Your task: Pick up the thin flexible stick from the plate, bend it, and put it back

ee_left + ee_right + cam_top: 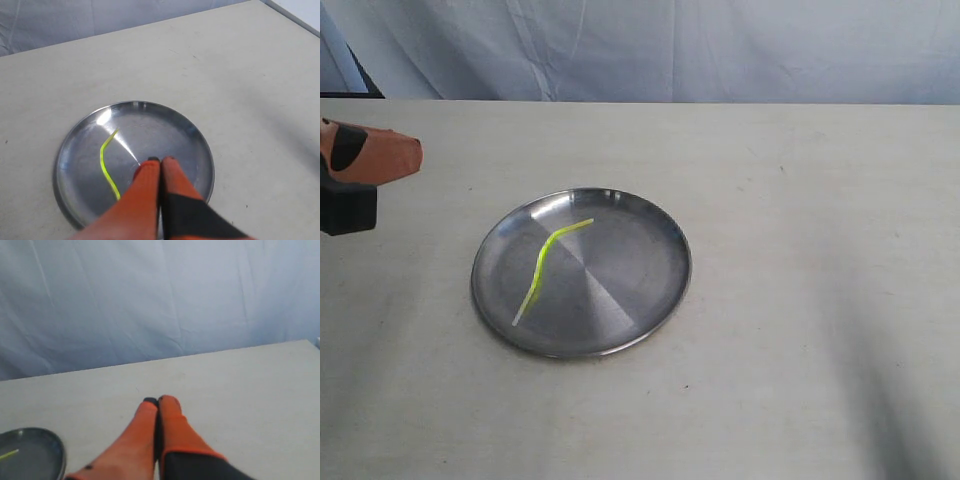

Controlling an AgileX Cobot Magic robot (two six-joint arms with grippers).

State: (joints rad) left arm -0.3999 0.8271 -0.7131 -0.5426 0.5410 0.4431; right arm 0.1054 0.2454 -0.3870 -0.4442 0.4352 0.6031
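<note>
The thin flexible stick (546, 262) is neon yellow-green with a whitish end and a kink in it. It lies loose on the left half of the round steel plate (650, 290), in the middle of the table. My left gripper (415, 158) hangs at the left edge of the exterior view, well left of the plate, its orange fingers shut and empty. In the left wrist view the stick (104, 160) and plate (195, 145) lie beyond the shut left gripper (160, 160). My right gripper (157, 401) is shut with nothing in it, out of the exterior view; the plate (52, 450) and a stick tip (9, 454) show at the edge.
A pale beige table (800, 200) carries the plate. A wrinkled light-blue cloth backdrop (720, 45) hangs behind the table's far edge. A dark object (360, 80) sits at the back left corner.
</note>
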